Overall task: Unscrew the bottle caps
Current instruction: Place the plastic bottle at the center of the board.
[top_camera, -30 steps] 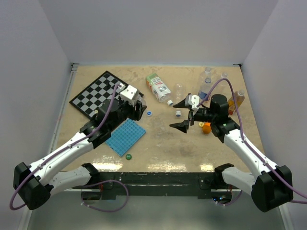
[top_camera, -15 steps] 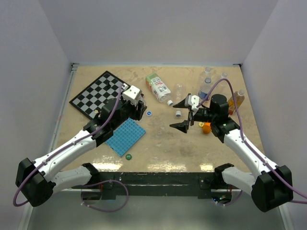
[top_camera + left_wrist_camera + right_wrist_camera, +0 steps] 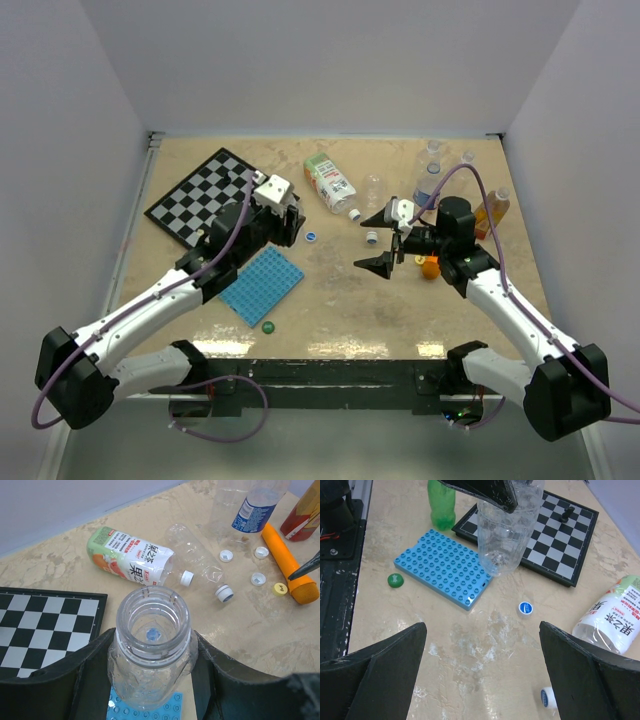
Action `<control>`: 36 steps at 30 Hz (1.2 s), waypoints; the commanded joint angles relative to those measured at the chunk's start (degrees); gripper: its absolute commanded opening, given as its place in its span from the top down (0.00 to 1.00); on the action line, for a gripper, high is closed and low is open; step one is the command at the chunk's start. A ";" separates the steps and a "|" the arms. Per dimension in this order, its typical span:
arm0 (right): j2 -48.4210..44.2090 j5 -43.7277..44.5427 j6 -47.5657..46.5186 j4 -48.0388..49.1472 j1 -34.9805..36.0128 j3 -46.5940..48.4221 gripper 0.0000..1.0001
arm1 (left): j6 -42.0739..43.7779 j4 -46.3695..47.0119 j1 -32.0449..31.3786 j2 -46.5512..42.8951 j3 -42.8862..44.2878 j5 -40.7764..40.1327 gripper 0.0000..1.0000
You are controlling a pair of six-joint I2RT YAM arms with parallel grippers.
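Beige mottled stone-look worktop (image 3: pixel 340 300) w/ whitish scuffs; plain white walls (image 3: pixel 330 60) on 3 sides. L gripper (image 3: pixel 152 675) pinches clear uncapped plastic bottle (image 3: pixel 152 625). R gripper (image 3: pixel 362 241) spread wide, empty. Loose on worktop: blue cap (image 3: pixel 525 608), green cap (image 3: pixel 395 580), white caps (image 3: pixel 226 555).

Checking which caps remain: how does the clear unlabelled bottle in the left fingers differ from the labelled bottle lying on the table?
The clear plastic bottle stands upright between the left fingers, neck open and body bare; the green-and-white labelled plastic bottle lies on its side, white screw cap on. Both are plastic.
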 commanded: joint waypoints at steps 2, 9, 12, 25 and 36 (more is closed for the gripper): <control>-0.11 0.61 -1.05 0.21 -0.20 2.29 0.02 | 1.68 4.52 0.99 2.07 0.61 -0.29 0.75; -0.02 0.70 -1.22 0.04 -0.20 2.29 0.02 | 1.94 10.67 4.15 6.55 -0.35 0.76 0.75; -0.11 0.61 -1.40 0.04 -0.20 2.29 0.02 | 1.85 14.53 6.34 9.45 -1.32 2.08 0.75; 0.16 0.70 -1.93 -0.58 -0.20 2.47 0.02 | -0.60 24.91 10.57 19.38 -3.78 4.81 0.75; 0.42 0.53 -2.28 -0.93 -0.20 2.56 0.02 | -2.80 28.70 12.06 22.38 -6.07 4.64 0.62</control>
